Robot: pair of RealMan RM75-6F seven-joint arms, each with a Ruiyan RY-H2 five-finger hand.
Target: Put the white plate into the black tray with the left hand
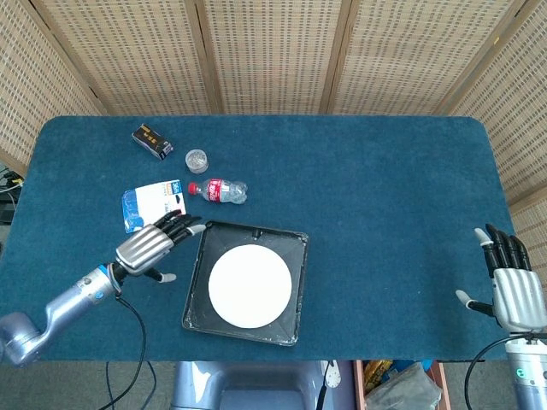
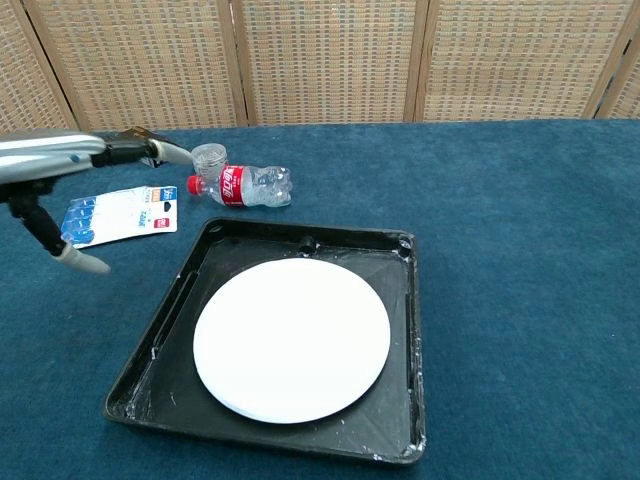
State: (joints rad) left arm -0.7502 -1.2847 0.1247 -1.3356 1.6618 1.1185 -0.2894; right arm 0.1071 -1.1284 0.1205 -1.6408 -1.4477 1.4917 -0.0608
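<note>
The white plate (image 1: 249, 285) (image 2: 291, 338) lies flat inside the black tray (image 1: 295, 256) (image 2: 405, 275) near the table's front edge. My left hand (image 1: 152, 245) (image 2: 70, 165) hovers to the left of the tray, apart from it, fingers spread and holding nothing. My right hand (image 1: 508, 284) stands at the far right over the table's edge, fingers apart and empty; the chest view does not show it.
A small plastic bottle with a red label (image 1: 218, 190) (image 2: 243, 186) lies behind the tray. A blue and white packet (image 1: 152, 205) (image 2: 120, 214), a small clear jar (image 1: 197, 160) (image 2: 209, 157) and a dark box (image 1: 151, 141) sit at the back left.
</note>
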